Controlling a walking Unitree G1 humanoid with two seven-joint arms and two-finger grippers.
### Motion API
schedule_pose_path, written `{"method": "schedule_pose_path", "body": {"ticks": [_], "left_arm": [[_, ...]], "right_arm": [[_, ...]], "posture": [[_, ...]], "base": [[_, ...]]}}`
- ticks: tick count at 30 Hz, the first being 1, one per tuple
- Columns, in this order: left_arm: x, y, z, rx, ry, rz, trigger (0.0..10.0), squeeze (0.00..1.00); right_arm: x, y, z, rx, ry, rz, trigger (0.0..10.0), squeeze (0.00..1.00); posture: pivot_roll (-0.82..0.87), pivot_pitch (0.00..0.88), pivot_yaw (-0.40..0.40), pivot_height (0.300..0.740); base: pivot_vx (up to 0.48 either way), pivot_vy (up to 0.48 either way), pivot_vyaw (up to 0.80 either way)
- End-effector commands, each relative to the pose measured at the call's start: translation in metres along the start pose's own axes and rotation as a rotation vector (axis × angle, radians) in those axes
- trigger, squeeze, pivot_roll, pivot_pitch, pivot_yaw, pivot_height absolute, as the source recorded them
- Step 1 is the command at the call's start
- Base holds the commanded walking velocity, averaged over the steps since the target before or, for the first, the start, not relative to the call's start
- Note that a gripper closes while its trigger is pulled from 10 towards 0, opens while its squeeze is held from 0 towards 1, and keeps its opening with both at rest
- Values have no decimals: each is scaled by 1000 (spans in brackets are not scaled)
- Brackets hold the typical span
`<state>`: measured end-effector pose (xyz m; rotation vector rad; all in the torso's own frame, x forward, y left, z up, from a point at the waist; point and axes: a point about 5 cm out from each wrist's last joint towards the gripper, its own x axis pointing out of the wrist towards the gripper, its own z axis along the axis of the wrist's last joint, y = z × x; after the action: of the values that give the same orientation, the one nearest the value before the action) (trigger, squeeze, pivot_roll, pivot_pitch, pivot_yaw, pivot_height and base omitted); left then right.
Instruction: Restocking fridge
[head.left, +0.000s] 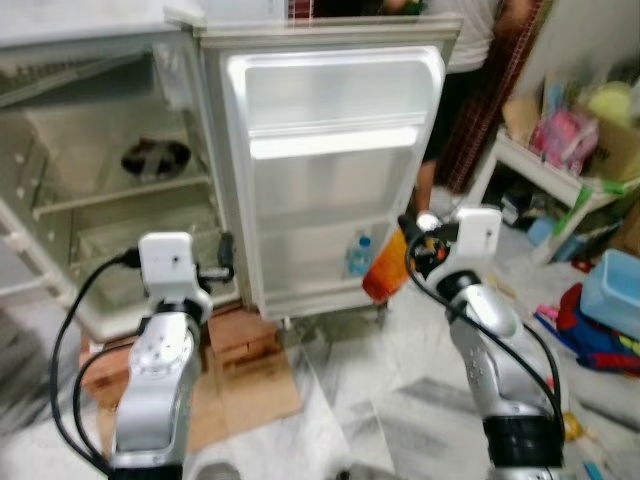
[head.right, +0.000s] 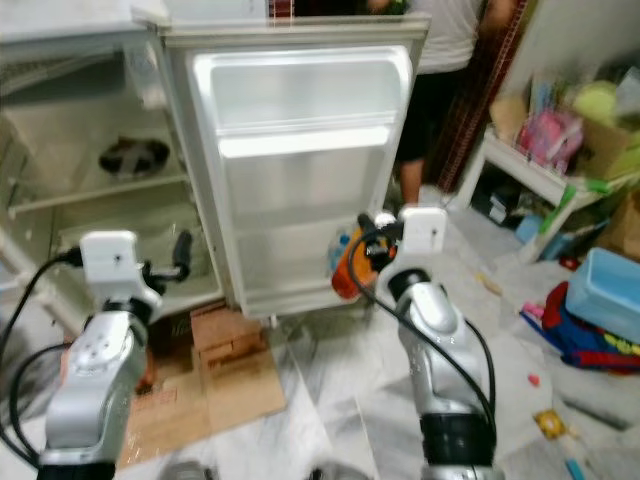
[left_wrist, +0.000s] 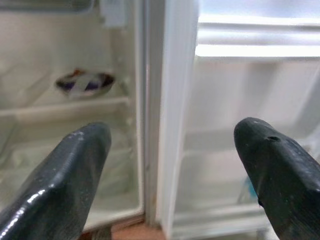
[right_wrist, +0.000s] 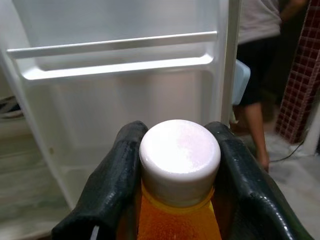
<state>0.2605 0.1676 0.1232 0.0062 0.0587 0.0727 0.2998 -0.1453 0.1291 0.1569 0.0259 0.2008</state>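
My right gripper (right_wrist: 177, 200) is clamped on a smooth orange bottle (right_wrist: 175, 220) with a ribbed white cap (right_wrist: 179, 155), held just before the open white fridge door (head.left: 330, 170). A small clear bottle (head.left: 358, 256) stands in the door's bottom shelf. My left gripper (left_wrist: 170, 165) hangs spread, empty. A dark bowl (head.left: 155, 157) sits on the fridge (head.left: 100, 200) shelf.

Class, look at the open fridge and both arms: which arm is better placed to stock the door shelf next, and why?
The right. Its claw is shut on the orange bottle, right in front of the fridge door. The left claw is open and empty, facing the door's hinge edge.
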Motion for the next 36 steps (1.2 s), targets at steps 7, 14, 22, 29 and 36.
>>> {"method": "schedule_pose_path", "body": {"ticks": [7, 14, 22, 29, 36], "left_arm": [[1, 4, 3, -19, -16, 38, 10000, 0], [5, 7, 6, -39, -25, 47, 10000, 0], [4, 10, 5, -42, -18, 69, 10000, 0], [0, 11, 2, -57, 2, 77, 10000, 0], [-2, 8, 0, -50, 16, 75, 10000, 0]], "right_arm": [[2, 6, 7, 8, -38, 32, 10000, 0], [11, 10, 16, 12, -79, 55, 10000, 0], [14, 15, 17, 7, -87, 84, 10000, 0], [13, 21, 15, 5, -88, 107, 10000, 0], [13, 21, 14, 0, -87, 114, 10000, 0]], "posture": [[69, 0, -39, 740], [65, 0, -28, 740], [68, 0, -31, 740], [68, 0, -29, 740], [69, 0, -31, 740]], "base": [[0, -124, 0], [75, 0, 0], [353, 195, 0], [368, 311, 0], [309, 366, 0]]}}
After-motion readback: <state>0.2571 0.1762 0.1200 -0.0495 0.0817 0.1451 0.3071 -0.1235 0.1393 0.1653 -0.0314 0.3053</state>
